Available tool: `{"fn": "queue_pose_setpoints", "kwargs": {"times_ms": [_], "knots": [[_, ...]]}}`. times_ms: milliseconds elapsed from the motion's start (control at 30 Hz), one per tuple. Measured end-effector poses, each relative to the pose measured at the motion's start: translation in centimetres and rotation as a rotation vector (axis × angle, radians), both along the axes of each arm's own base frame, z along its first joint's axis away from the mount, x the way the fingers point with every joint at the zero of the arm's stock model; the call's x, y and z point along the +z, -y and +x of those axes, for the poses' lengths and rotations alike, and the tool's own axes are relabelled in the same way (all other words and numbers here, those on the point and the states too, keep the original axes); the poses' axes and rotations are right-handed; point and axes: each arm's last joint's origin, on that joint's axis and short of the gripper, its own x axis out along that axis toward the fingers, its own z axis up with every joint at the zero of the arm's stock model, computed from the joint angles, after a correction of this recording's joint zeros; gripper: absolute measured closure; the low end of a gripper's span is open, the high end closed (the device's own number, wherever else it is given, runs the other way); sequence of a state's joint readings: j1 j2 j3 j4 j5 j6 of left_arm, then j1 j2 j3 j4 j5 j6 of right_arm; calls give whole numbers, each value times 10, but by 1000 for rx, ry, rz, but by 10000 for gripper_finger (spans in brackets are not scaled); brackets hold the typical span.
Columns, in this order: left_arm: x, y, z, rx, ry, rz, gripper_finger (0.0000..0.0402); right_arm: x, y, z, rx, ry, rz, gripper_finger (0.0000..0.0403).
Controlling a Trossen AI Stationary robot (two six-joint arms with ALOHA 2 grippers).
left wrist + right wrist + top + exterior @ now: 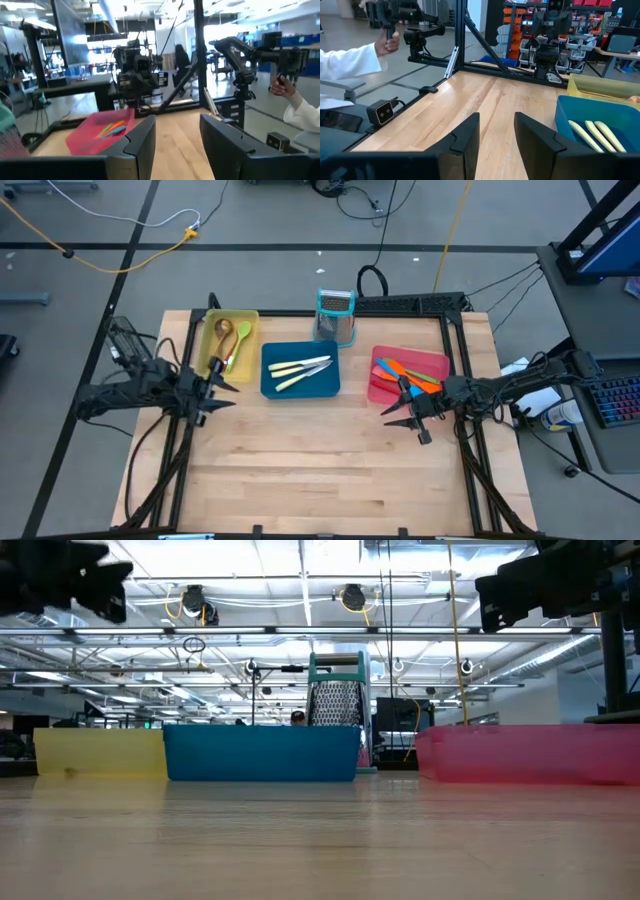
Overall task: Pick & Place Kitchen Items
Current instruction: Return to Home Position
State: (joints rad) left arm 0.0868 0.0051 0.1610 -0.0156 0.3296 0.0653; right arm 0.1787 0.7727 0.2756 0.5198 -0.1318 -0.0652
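Wooden table [320, 470] with sorting seemingly done, arms at either side.
Grouped by kind, probably the point of the trays: spatulas [405, 373] in red tray [432, 362] just ahead of right gripper [398, 402]; knives [300, 368] in blue tray [270, 385] between both grippers; spoons [230, 340], perhaps three, in yellow tray [250, 318] just beyond left gripper [228, 392]. Fingers parted on both, gripping nothing, hovering above the wood.

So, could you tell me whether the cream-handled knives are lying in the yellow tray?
No, the knives lie in the blue tray, next to the yellow tray.
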Motion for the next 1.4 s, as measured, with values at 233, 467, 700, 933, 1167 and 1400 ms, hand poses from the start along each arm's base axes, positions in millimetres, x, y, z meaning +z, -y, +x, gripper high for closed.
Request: {"fn": "queue_pose_setpoints", "kwargs": {"times_ms": [233,467,700,933,1167,1400], "knots": [[-33,-1,11,0,22,-35,245,0,0,0,0,0,0,287],[-35,-2,12,22,-21,-102,245,2,0,0,0,17,3,287],[-39,-3,13,25,-82,-239,245,2,0,0,1,14,7,287],[-38,-3,13,23,-81,-253,245,9,3,-8,-8,18,115,287],[-38,-3,13,23,-82,-255,245,4,6,-26,-20,-89,108,287],[-38,-3,13,23,-81,-255,245,0,8,-40,-19,-76,125,287]]}}
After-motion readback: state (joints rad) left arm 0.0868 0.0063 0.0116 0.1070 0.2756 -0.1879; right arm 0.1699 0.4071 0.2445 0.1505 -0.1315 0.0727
